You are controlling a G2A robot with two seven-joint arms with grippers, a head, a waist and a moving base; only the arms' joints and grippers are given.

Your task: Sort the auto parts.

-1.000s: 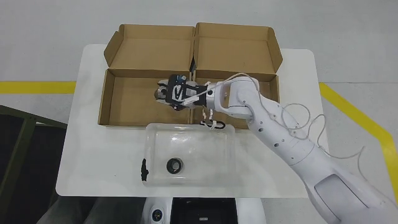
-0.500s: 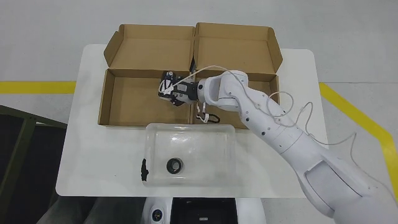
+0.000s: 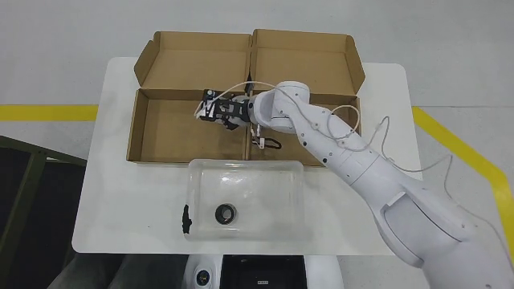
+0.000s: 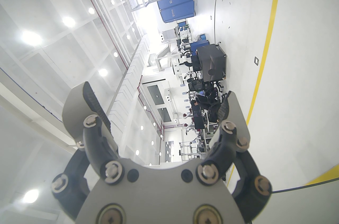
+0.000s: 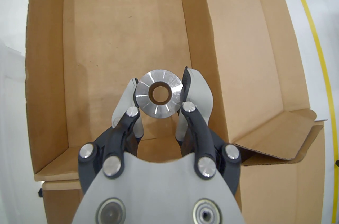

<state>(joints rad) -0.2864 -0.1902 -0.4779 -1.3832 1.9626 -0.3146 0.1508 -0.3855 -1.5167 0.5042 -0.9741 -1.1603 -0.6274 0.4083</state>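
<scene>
Right gripper [image 5: 159,88] is out over the left-hand open brown cardboard box [image 3: 165,132], and it's got a part. The fingers [image 5: 194,84] are clamped on the rim of a shiny silver metal disc with a round hole through its middle [image 5: 144,99], one finger on each side. From the top view, the gripper [image 3: 210,112] hangs above the right half of that box's floor, close to the wall it shares with the second brown cardboard box [image 3: 353,120] on the right. How high the disc sits above the cardboard, I can't tell.

The left gripper [image 4: 159,98] is tipped up toward the room, its fingers spread with nothing between them.

Nearer the robot on the white table [image 3: 104,193], the clear plastic tub [image 3: 249,178] holds a black ring [image 3: 225,213], and a small black piece [image 3: 186,221] lies at its left edge. So I'd say sorting is under way, not finished.

The danger here is that smooth metal is pinched at only two spots on a curved edge. A slight loosening or jolt could swivel the disc or squirt it out. Let go from too high and it may land on edge and roll, or bounce. And with that shared wall so close, drifting right could clip the cardboard or drop it in the wrong box.
</scene>
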